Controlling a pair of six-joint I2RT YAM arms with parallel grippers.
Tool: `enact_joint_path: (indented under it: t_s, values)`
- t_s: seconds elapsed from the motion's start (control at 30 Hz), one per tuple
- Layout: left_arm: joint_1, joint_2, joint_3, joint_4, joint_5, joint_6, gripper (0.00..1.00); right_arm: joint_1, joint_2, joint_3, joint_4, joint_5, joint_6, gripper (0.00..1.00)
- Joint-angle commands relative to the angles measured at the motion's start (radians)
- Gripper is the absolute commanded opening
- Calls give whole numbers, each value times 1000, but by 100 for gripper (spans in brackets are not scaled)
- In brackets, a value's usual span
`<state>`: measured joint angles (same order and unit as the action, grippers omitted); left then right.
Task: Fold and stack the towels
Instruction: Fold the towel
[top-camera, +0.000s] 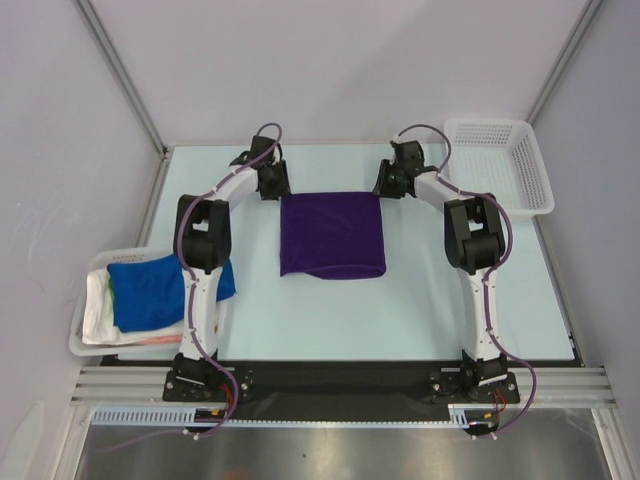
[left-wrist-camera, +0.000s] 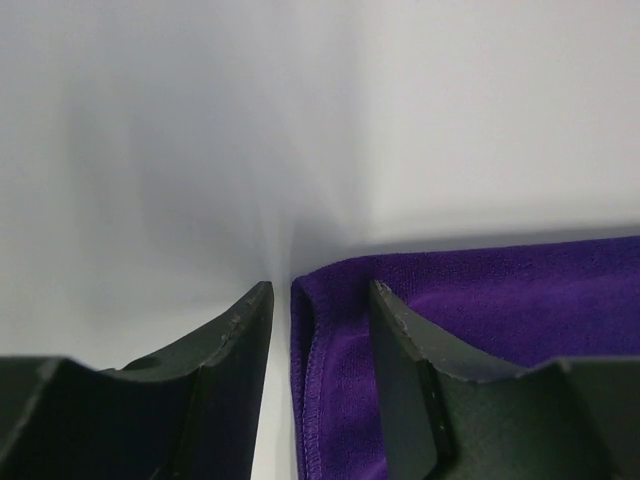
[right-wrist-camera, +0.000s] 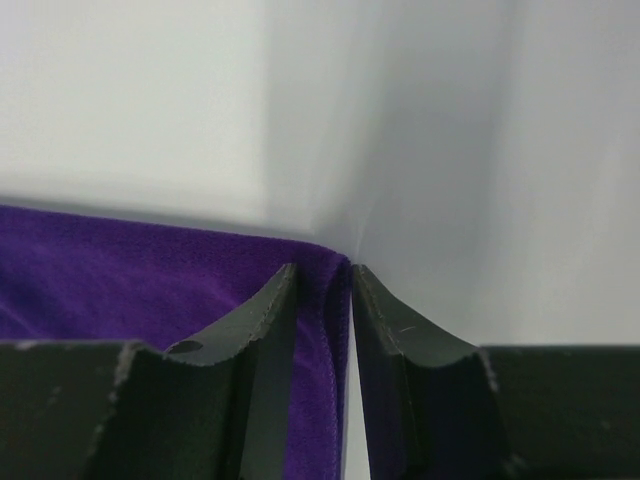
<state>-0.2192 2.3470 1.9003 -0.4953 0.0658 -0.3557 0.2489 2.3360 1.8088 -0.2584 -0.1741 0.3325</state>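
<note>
The purple towel (top-camera: 332, 236) lies folded mid-counter (top-camera: 300, 320). Both end effectors, left (top-camera: 272, 181) and right (top-camera: 392, 181), seem parted at its far corners, probably letting go. Next comes another fold.

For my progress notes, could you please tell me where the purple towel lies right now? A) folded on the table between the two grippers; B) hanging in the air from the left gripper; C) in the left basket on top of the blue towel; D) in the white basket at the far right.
A: the purple towel lies folded flat on the table, with the left gripper and right gripper at its far corners.
</note>
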Motion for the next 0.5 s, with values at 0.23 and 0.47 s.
enact_joint_path:
  t_s: [0.23,0.47]
  values:
    - [7,-58,-52,9,26,29,51,15,-1,17,-30,56,-49,36]
    - [26,-156,-155,104,113,6,61,6,-62,-51,37,33,-41,40]
